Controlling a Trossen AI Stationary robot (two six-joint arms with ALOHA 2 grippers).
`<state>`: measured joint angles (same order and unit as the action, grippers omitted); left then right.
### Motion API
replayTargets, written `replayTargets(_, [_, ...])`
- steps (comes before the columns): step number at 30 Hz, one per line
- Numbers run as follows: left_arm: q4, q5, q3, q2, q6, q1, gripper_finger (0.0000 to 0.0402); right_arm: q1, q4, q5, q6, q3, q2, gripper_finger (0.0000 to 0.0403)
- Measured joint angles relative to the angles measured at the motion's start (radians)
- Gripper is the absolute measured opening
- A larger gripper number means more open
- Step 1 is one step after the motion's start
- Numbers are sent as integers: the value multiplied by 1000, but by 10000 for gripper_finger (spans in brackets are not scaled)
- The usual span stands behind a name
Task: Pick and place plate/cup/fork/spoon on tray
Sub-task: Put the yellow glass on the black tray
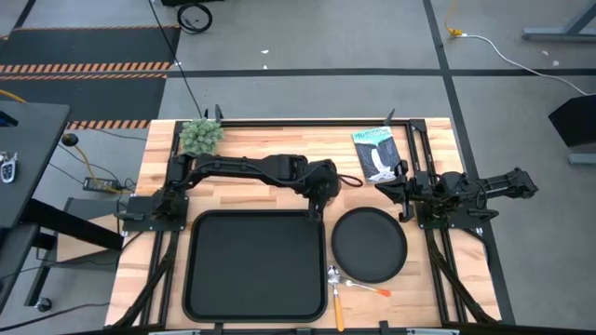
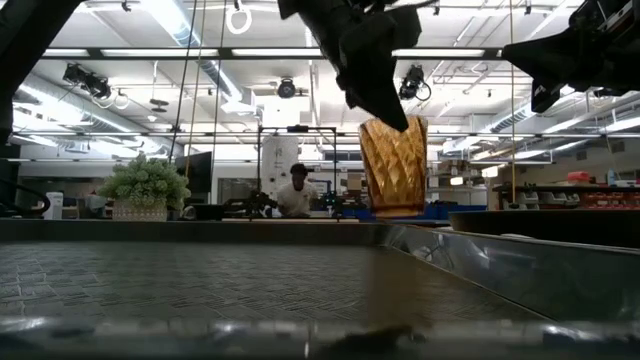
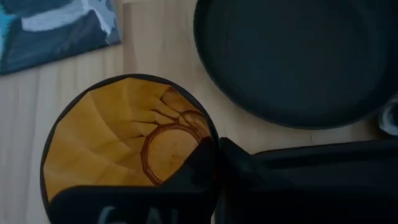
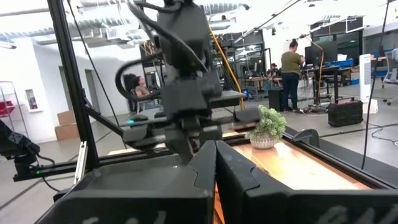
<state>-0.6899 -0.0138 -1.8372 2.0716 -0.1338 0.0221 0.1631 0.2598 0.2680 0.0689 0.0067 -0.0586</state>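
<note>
The small translucent amber-orange cup (image 2: 394, 166) hangs clear of the wooden table, at the far right corner of the large black rectangular tray (image 1: 256, 267), pinched by its rim in the left gripper (image 1: 319, 199), probably for carrying over the raised edge. The round matte black plate (image 1: 369, 245) lies right of the tray, with the orange-handled spoon (image 1: 362, 283) and slim fork (image 1: 336, 296) nearer. The right gripper (image 4: 216, 163), closed and empty, waits at the table's right side.

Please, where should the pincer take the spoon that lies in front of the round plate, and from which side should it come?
Probably the orange handle of the spoon, near its middle, coming straight down from above. It lies flat on the table, apart from the plate, and the handle is thin, so the fingers should close across its width. The rounded bowl offers less hold.
</note>
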Motion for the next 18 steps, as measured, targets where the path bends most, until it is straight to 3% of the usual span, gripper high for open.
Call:
replayTargets(8, [-129, 0, -97, 0, 26, -55, 21, 0, 0, 0, 0, 0, 0, 16])
replayTargets(18, [-248, 1, -103, -1, 171, -169, 24, 0, 1, 0, 0, 0, 0, 16])
